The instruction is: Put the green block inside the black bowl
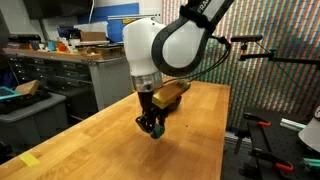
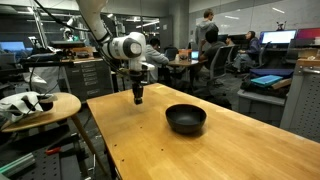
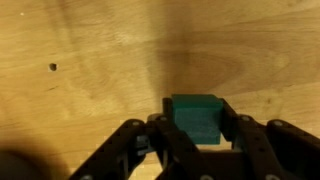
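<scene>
The green block (image 3: 196, 118) is a small dark-green cube sitting between my gripper's two black fingers (image 3: 196, 128) in the wrist view, and both fingers press on its sides. In both exterior views the gripper (image 1: 153, 128) (image 2: 138, 98) points straight down, close above the wooden table (image 1: 120, 150). A bit of green shows at its tip (image 1: 157, 133). The black bowl (image 2: 186, 119) is round, glossy and empty. It stands on the table apart from the gripper, nearer the camera in that exterior view. Its edge shows in the bottom-left corner of the wrist view.
The wooden table (image 2: 200, 150) has edges close to the gripper's side. A round stool with white objects (image 2: 35, 105) stands beside the table. Cabinets and benches (image 1: 50, 75) stand behind, and people sit at desks in the background (image 2: 210, 45).
</scene>
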`<move>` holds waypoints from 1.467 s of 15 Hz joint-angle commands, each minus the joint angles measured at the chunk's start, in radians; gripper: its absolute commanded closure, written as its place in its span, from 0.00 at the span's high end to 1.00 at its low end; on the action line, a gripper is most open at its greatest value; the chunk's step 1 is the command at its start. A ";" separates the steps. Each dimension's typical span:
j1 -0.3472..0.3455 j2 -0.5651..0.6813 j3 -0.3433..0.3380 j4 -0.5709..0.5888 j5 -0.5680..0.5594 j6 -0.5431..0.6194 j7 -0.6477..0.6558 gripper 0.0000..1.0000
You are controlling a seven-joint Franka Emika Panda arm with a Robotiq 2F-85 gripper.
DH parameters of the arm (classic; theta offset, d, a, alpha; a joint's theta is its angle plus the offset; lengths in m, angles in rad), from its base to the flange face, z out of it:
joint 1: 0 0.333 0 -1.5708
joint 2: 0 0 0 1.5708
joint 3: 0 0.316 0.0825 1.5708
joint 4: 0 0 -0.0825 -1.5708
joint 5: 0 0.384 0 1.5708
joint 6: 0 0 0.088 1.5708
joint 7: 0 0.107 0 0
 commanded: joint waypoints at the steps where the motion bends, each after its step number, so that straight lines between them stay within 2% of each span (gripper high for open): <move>1: -0.011 -0.125 -0.028 -0.058 -0.022 -0.072 -0.013 0.21; 7: -0.068 -0.239 -0.077 -0.094 -0.090 -0.120 0.015 0.21; 11: -0.129 -0.258 -0.110 -0.098 -0.115 -0.105 0.038 0.21; 16: -0.194 -0.220 -0.156 -0.063 -0.141 -0.067 0.082 0.21; 22: -0.240 -0.119 -0.176 -0.001 -0.115 -0.001 0.066 0.21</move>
